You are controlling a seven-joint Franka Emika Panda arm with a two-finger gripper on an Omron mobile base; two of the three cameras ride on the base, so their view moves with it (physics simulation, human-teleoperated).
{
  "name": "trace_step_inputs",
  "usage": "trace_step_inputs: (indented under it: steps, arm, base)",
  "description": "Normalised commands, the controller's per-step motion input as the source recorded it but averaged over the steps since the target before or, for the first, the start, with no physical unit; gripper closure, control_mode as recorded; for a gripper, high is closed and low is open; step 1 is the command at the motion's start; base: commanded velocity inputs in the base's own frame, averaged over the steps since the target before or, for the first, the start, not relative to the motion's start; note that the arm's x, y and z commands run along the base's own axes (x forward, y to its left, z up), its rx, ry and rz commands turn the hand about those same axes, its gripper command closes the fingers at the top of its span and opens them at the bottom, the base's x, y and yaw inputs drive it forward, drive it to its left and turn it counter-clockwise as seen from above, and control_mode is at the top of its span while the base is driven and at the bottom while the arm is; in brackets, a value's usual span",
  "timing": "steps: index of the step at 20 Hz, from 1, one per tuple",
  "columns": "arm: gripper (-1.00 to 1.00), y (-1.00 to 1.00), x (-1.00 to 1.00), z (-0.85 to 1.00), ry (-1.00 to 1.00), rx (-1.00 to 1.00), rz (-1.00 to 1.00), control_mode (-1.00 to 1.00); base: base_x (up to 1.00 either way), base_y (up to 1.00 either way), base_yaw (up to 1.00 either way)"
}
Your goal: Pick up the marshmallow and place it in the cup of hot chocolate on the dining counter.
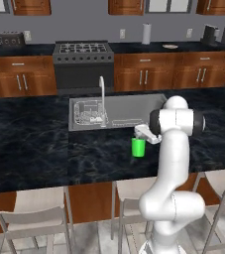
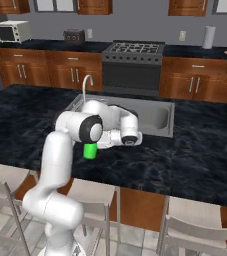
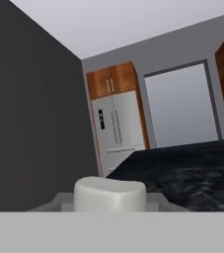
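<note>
The marshmallow, a squat white lump, sits right at the bottom of the hand view, pinched between the fingers of my gripper, which is shut on it. The hand lies level, looking along the black marbled dining counter. From the left base view my gripper hovers just above the bright green cup of hot chocolate, which stands on the counter in front of the sink. In the right base view the cup peeks out under my elbow, partly hidden by the arm.
A steel sink with a faucet is set into the counter just behind the cup. Chairs line the near edge. A stove and wooden cabinets stand along the back wall; a fridge stands far off.
</note>
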Motion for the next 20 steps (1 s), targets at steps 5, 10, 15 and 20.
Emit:
trace_step_inputs:
  steps: [5,10,15,20]
  arm:
    - [-1.00,0.08,-0.19,-0.10,-0.02,-0.01,0.00,-1.00]
    - [-1.00,0.25,-0.76,-0.17,-0.09,-0.01,0.00,-1.00]
    - [-1.00,0.01,-0.28,0.00,-0.06,0.00,0.00,-1.00]
    - [-1.00,0.00,-0.07,0.02,-0.05,0.00,0.00,-1.00]
  base:
    - [0.00,0.00,0.00]
    - [0.00,0.00,0.00]
    - [0.00,0.00,0.00]
    - [0.00,0.00,0.00]
